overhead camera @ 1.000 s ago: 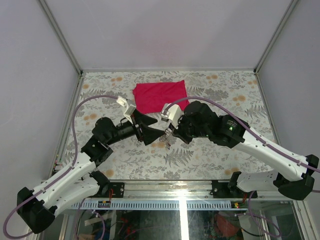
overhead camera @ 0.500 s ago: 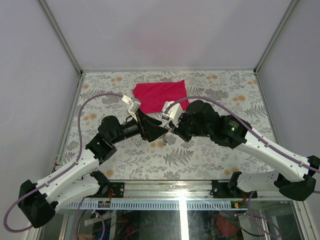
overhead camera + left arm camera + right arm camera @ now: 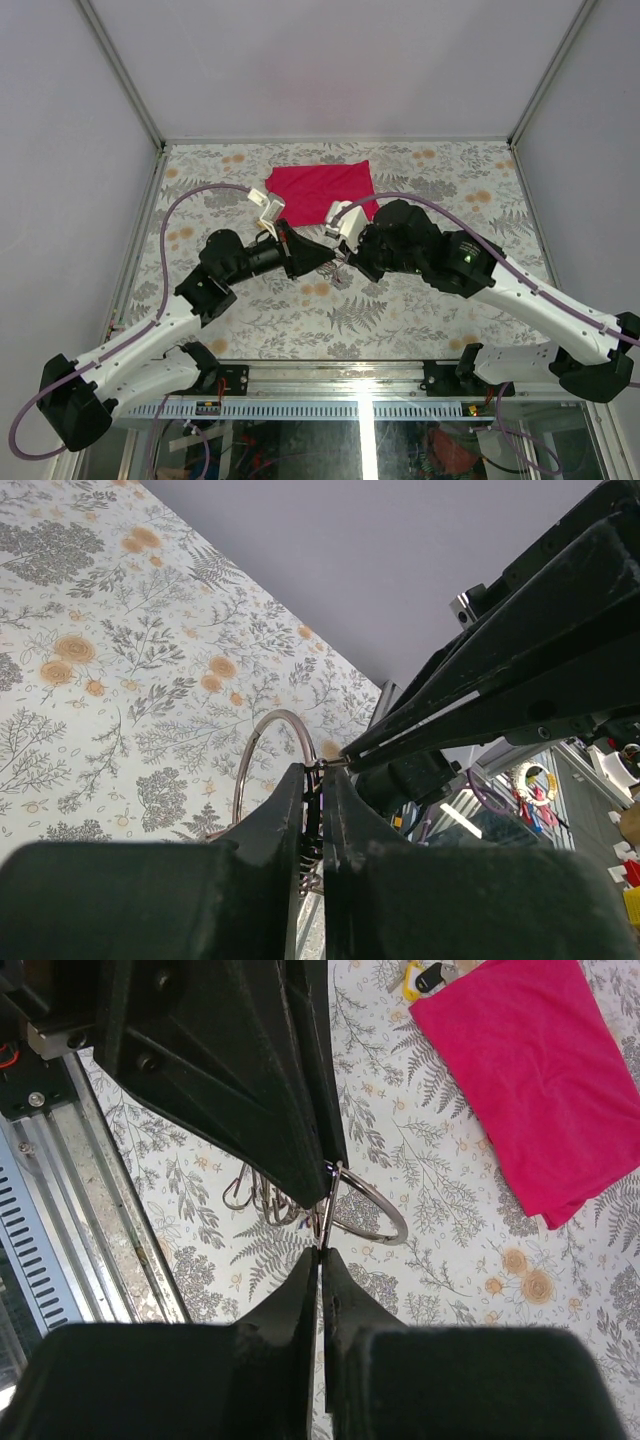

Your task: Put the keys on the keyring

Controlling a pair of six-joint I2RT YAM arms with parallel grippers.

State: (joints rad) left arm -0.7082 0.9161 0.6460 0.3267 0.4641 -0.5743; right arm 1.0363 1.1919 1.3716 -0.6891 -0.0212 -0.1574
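The silver keyring [image 3: 281, 712] hangs above the floral table between both arms. My left gripper [image 3: 313, 770] is shut, and the ring's wire runs into its tips; in the top view the left gripper [image 3: 328, 257] meets my right gripper [image 3: 346, 262] tip to tip. In the right wrist view my right gripper [image 3: 320, 1252] is shut on a thin metal key [image 3: 326, 1210], seen edge-on, whose far end touches the keyring [image 3: 398, 1232] at the left fingertip. A cluster of small metal loops [image 3: 250, 1195] lies below. What sits deep between the left jaws is dark and unclear.
A red cloth [image 3: 322, 190] lies flat at the back middle of the table, also seen in the right wrist view [image 3: 530, 1070]. Small yellow and black pieces [image 3: 425, 975] rest by its corner. Metal frame rails [image 3: 360, 378] border the near table edge.
My left gripper has moved right toward the right gripper and shut its jaws from wide open. The right arm has barely moved.
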